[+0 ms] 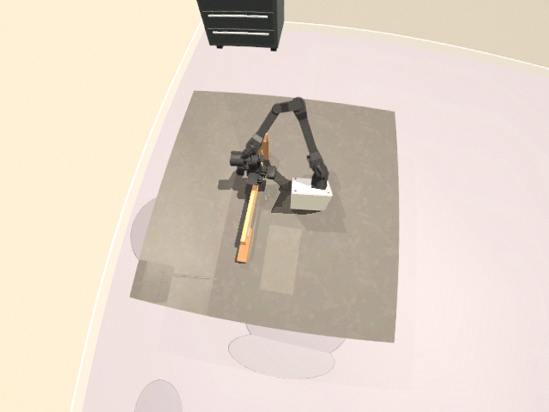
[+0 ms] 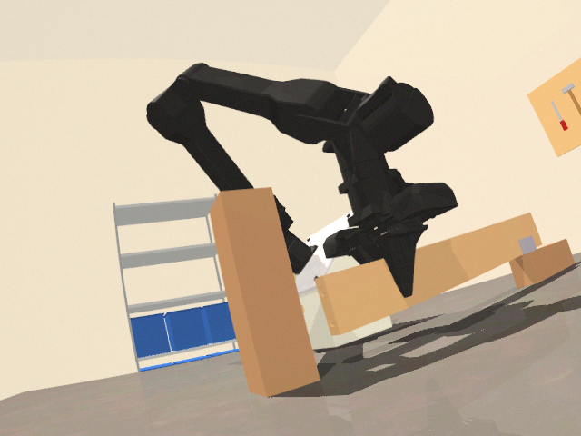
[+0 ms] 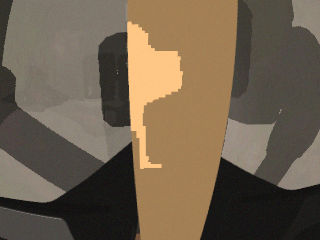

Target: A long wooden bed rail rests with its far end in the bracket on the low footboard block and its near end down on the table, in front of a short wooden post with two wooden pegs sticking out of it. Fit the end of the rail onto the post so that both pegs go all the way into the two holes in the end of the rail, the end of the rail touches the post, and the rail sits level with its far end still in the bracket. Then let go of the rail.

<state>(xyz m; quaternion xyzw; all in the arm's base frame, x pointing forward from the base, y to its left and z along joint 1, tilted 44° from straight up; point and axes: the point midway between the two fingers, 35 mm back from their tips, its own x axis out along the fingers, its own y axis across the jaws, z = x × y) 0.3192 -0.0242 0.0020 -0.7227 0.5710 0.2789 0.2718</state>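
The long wooden rail (image 1: 250, 208) (image 2: 450, 262) (image 3: 205, 100) has its far end in the grey bracket (image 2: 527, 244) on the low footboard block (image 1: 244, 253) (image 2: 546, 267). Its near end is raised off the table, with two holes visible in the end face. The upright post (image 1: 265, 149) (image 2: 262, 291) stands beyond that end, with a gap between them. A small part of a peg (image 2: 301, 310) shows past the post's edge in the exterior view; the rest is hidden. My gripper (image 1: 256, 180) (image 2: 398, 283) (image 3: 162, 148) is shut on the rail near its near end, one finger on each side. I cannot tell whether the rail is exactly level.
The arm's white base box (image 1: 310, 199) (image 2: 347, 323) stands on the table beside the rail. The arm arches above the post's side of the table. A dark drawer cabinet (image 1: 241, 24) and a shelf with blue bins (image 2: 187, 328) stand in the background.
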